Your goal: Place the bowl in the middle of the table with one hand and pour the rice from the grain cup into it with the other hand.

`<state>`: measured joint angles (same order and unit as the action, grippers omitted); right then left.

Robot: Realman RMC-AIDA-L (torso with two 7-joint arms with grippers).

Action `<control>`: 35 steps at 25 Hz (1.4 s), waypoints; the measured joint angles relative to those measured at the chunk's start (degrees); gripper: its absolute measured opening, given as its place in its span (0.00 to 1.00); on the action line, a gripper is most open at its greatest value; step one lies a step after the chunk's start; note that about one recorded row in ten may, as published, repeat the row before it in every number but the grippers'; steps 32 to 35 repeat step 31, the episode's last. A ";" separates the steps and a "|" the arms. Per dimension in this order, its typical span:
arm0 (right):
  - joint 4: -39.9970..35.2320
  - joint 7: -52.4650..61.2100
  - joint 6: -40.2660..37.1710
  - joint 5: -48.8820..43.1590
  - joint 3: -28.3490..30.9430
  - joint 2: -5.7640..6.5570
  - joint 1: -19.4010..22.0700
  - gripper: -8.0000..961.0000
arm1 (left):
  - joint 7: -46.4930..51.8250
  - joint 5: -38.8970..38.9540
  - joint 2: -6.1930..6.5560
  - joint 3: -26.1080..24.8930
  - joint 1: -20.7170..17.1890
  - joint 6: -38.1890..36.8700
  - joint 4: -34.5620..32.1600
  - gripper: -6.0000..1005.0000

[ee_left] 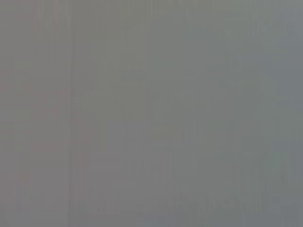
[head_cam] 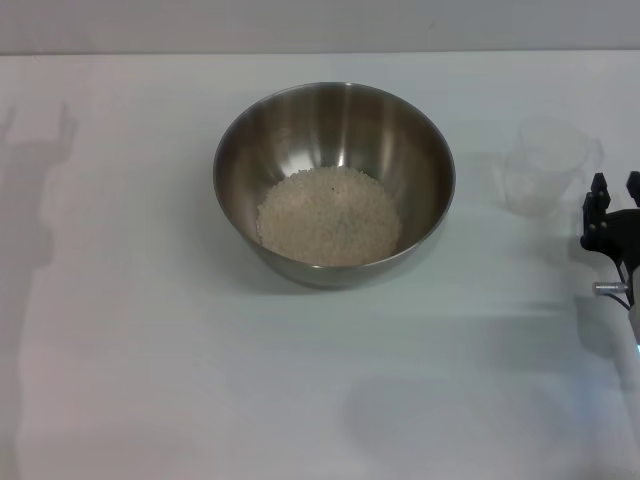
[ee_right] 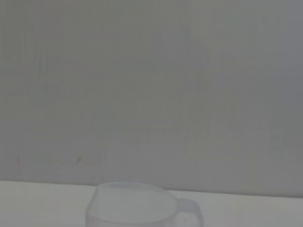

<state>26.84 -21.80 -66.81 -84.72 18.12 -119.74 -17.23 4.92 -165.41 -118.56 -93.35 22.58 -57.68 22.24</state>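
The steel bowl (head_cam: pixel 334 182) stands in the middle of the white table (head_cam: pixel 150 350), with a heap of off-white rice (head_cam: pixel 328 215) in its bottom. The clear grain cup (head_cam: pixel 550 165) stands upright and looks empty at the table's right side; the right wrist view shows the grain cup (ee_right: pixel 142 205) with its handle just ahead. My right gripper (head_cam: pixel 614 184) hovers at the right edge of the head view, just right of and nearer than the cup, its fingers apart and holding nothing. My left gripper is out of view; only its shadow falls at the table's left.
A pale wall runs behind the table's far edge (head_cam: pixel 320 52). The left wrist view shows only a featureless grey surface.
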 joint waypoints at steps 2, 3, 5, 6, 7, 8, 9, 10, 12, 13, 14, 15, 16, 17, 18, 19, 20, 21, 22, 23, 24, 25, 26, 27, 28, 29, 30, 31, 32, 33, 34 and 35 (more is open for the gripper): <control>0.26 0.00 -0.42 -0.01 -0.17 -0.01 0.26 0.27 | 0.00 0.00 0.00 0.05 0.00 0.01 -0.06 0.70; 0.46 0.00 -0.76 -0.08 -0.31 0.00 0.45 0.29 | 0.00 0.00 0.00 0.08 0.01 0.02 -0.14 0.70; 1.04 0.00 -1.53 -0.19 -0.51 0.10 0.70 0.34 | 0.00 0.00 0.00 0.11 0.00 0.03 -0.38 0.70; 1.24 0.00 -1.97 -0.22 -0.58 0.19 0.75 0.37 | 0.00 0.00 0.00 0.11 0.00 0.03 -0.38 0.70; 1.35 0.00 -2.43 -0.25 -0.60 0.20 0.77 0.41 | 0.00 0.00 0.00 0.12 0.00 0.04 -0.43 0.70; 1.44 0.00 -2.89 -0.30 -0.63 0.21 0.76 0.44 | 0.00 0.00 0.00 0.18 -0.07 0.07 -0.50 0.70; 1.53 0.00 -3.30 -0.34 -0.65 0.25 0.67 0.48 | 0.00 0.00 0.00 0.31 -0.19 0.11 -0.58 0.70; 1.80 0.00 -3.68 -0.37 -0.68 0.35 0.20 0.51 | 0.02 0.00 0.00 0.63 -0.43 0.12 -0.62 0.70; 2.04 0.00 -3.66 -0.40 -0.57 0.43 -0.14 0.54 | 0.10 0.00 0.00 0.76 -0.54 0.12 -0.64 0.70; 2.24 0.00 -3.55 -0.41 -0.47 0.52 -0.53 0.56 | 0.22 0.00 0.00 0.79 -0.62 0.12 -0.64 0.70; 2.43 0.00 -3.51 -0.41 -0.32 0.63 -0.95 0.57 | 0.41 0.01 0.00 0.83 -0.72 0.12 -0.64 0.70; 2.56 -0.04 -4.49 -0.61 -0.21 0.61 -1.29 0.58 | 0.58 0.02 0.00 0.89 -0.81 0.13 -0.64 0.70; 2.56 -0.04 -4.49 -0.61 -0.21 0.61 -1.29 0.60 | 0.61 0.02 0.00 1.05 -0.97 0.12 -0.59 0.70; 2.65 -0.09 -5.38 -0.79 -0.16 0.59 -1.43 0.61 | 0.62 0.01 0.01 1.17 -1.08 0.12 -0.52 0.70; 2.73 -0.25 -6.40 -1.00 -0.11 0.56 -1.57 0.62 | 0.63 0.03 0.01 1.30 -1.39 0.12 -0.44 0.70; 2.84 -0.40 -7.42 -1.10 -0.08 0.56 -1.75 0.62 | 0.67 0.09 0.00 1.33 -1.65 0.12 -0.41 0.70; 3.02 -0.44 -9.50 -1.15 -0.20 0.62 -2.19 0.63 | 1.00 0.32 -0.05 1.19 -2.26 0.13 -0.33 0.70; 3.02 -0.44 -9.50 -1.15 -0.20 0.62 -2.19 0.63 | 1.00 0.32 -0.05 1.19 -2.26 0.13 -0.33 0.70; 3.06 -0.43 -10.61 -1.26 -0.30 0.64 -2.41 0.63 | 1.25 0.37 -0.06 1.16 -2.56 0.12 -0.29 0.70; 3.05 -0.41 -11.92 -1.82 -0.32 0.64 -2.58 0.63 | 1.62 0.40 -0.05 1.15 -2.79 0.12 -0.29 0.70; 3.03 -0.34 -12.64 -2.33 -0.29 0.64 -2.67 0.63 | 1.90 0.42 -0.01 1.15 -2.97 0.18 -0.43 0.70; 3.02 -0.21 -13.97 -3.78 -0.10 0.60 -3.01 0.63 | 2.15 0.43 0.02 1.14 -3.08 0.39 -0.67 0.70; 3.02 -0.21 -13.97 -3.78 -0.10 0.60 -3.01 0.63 | 2.22 0.43 0.03 1.10 -3.17 0.70 -0.94 0.70; 3.01 -0.17 -14.30 -4.27 -0.05 0.59 -3.26 0.64 | 2.21 0.42 0.05 1.08 -3.29 1.13 -1.33 0.70; 2.97 -0.13 -14.46 -4.50 -0.04 0.58 -3.55 0.64 | 2.07 0.34 0.05 1.18 -3.41 1.39 -1.79 0.70; 2.87 -0.04 -14.54 -4.65 -0.07 0.59 -3.87 0.64 | 1.94 0.22 0.04 1.32 -3.52 1.41 -2.14 0.70; 2.62 0.31 -14.50 -4.86 -0.38 0.60 -4.44 0.64 | 1.68 0.06 -0.07 1.52 -3.96 1.32 -2.96 0.70; 2.62 0.31 -14.50 -4.86 -0.38 0.60 -4.44 0.64 | 1.68 0.06 -0.07 1.52 -3.96 1.32 -2.96 0.70; 2.62 0.31 -14.50 -4.86 -0.38 0.60 -4.44 0.64 | 1.68 0.06 -0.07 1.52 -3.96 1.32 -2.96 0.70; 2.62 0.31 -14.50 -4.86 -0.38 0.60 -4.44 0.64 | 1.68 0.06 -0.07 1.52 -3.96 1.32 -2.96 0.70; 2.62 0.31 -14.50 -4.86 -0.38 0.60 -4.44 0.64 | 1.68 0.06 -0.07 1.52 -3.96 1.32 -2.96 0.70; 2.62 0.31 -14.50 -4.86 -0.38 0.60 -4.44 0.64 | 1.68 0.06 -0.07 1.52 -3.96 1.32 -2.96 0.70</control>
